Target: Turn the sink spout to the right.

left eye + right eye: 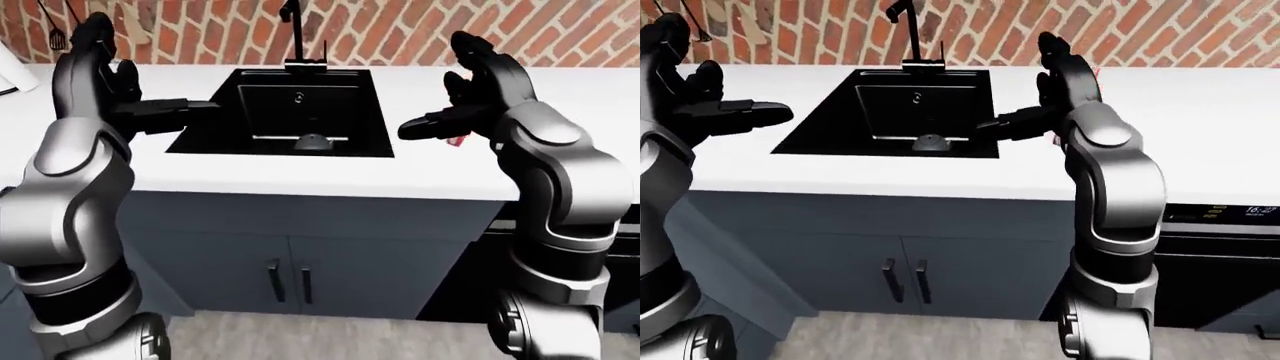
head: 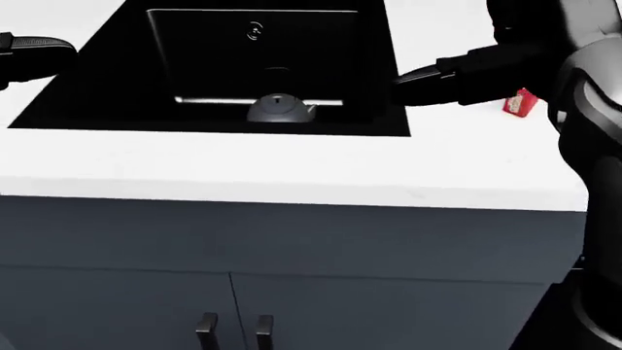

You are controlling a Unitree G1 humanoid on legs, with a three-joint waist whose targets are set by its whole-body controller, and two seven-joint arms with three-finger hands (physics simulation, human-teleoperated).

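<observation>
A black sink (image 1: 205, 142) is set in a white counter (image 1: 300, 176) under a brick wall. Its black spout (image 1: 294, 30) rises at the sink's top edge, the upper part cut off by the view's top; it also shows in the right-eye view (image 1: 908, 34). My left hand (image 1: 185, 112) is open, fingers stretched out level over the sink's left edge. My right hand (image 1: 425, 126) is open, fingers pointing left over the sink's right edge. Both hands are well below the spout and hold nothing. A grey rounded object (image 2: 279, 108) lies in the basin.
A small red item (image 2: 521, 103) lies on the counter behind my right hand. Grey cabinet doors with black handles (image 1: 288, 283) stand below the counter. A dark oven panel (image 1: 1220, 217) is at the right. Utensils (image 1: 55, 34) hang on the wall at the top left.
</observation>
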